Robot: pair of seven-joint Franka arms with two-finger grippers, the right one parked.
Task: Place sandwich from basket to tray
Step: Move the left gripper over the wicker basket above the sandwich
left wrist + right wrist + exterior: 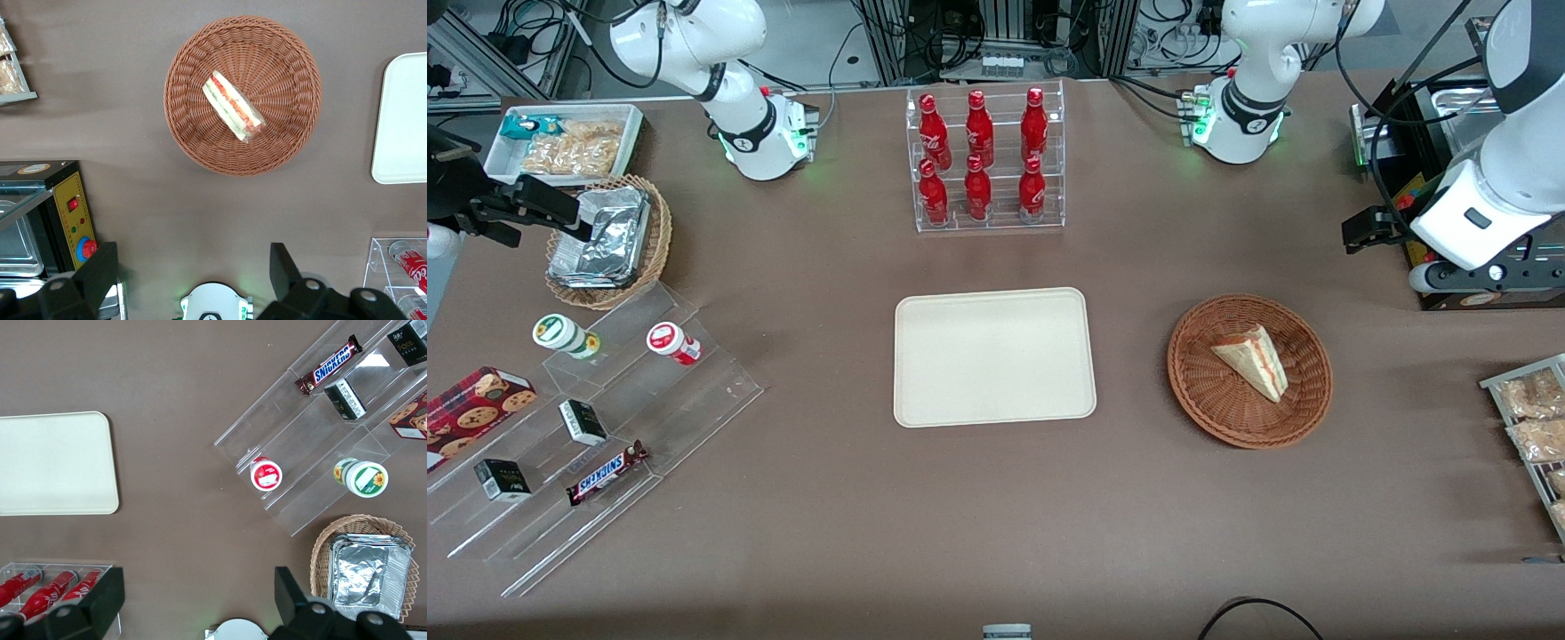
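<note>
Your gripper [190,277] hangs above the table with its fingers wide apart, holding nothing. You see the tray [994,356] bare at the table's middle, then the basket [1250,371], with the sandwich [1254,360] lying in its centre

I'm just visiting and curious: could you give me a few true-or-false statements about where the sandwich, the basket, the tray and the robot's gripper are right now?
1. The sandwich lies in the basket. True.
2. The tray already has food on it. False: nothing lies on it.
3. The gripper is shut on the sandwich. False: it is open, above the table, apart from the basket.
4. The basket sits beside the tray, toward the working arm's end. True.
5. The basket holds foil packets. False: only the sandwich.
</note>
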